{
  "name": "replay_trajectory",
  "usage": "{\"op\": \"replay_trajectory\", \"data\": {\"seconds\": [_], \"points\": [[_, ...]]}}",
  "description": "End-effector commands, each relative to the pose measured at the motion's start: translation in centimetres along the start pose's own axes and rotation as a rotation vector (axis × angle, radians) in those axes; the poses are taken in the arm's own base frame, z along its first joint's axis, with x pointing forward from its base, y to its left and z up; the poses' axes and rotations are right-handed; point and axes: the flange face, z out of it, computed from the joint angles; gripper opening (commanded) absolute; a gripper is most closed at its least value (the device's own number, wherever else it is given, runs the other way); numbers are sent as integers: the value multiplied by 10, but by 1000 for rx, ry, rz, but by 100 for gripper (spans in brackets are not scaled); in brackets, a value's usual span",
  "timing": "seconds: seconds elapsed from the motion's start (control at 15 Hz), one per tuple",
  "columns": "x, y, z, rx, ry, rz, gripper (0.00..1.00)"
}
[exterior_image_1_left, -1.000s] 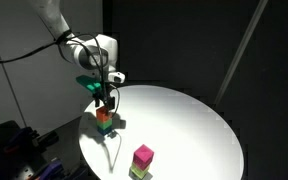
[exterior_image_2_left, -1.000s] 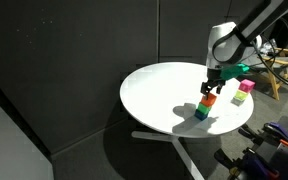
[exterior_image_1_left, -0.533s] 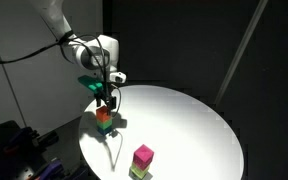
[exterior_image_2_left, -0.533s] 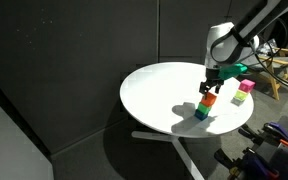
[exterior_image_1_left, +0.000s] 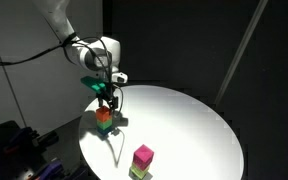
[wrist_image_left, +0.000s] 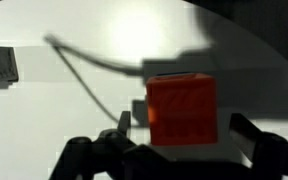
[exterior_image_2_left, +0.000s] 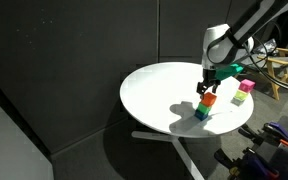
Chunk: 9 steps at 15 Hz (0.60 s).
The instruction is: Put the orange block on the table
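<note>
Orange block rests atop green and blue cubes on table, with gripper just above, jaws spread.

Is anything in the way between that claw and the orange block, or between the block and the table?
Nothing visible between claw and block, but green and blue cubes are between the block and the table. The open gripper hangs just above the orange block, which sits on a green cube. The table beside that stack is bare; the pink cube stands well away.

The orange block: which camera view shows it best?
The wrist view: the orange block fills the middle, seen from above. In both exterior views the block is only a small cube on two lower cubes, beneath the gripper.
</note>
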Motion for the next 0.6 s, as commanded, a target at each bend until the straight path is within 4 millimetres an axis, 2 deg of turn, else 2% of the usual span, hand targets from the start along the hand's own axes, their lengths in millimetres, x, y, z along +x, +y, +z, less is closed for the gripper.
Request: {"op": "replay_trajectory", "data": {"seconds": [0.0, 0.13, 0.2, 0.27, 0.4, 0.53], "points": [[5, -4, 2, -38, -3, -12, 100], [4, -6, 5, -49, -8, -24, 100], [4, -7, 6, -53, -9, -28, 96], [4, -8, 7, -55, -12, -30, 75], [4, -8, 8, -57, -17, -28, 69], [4, -8, 8, -54, -22, -21, 53]]}}
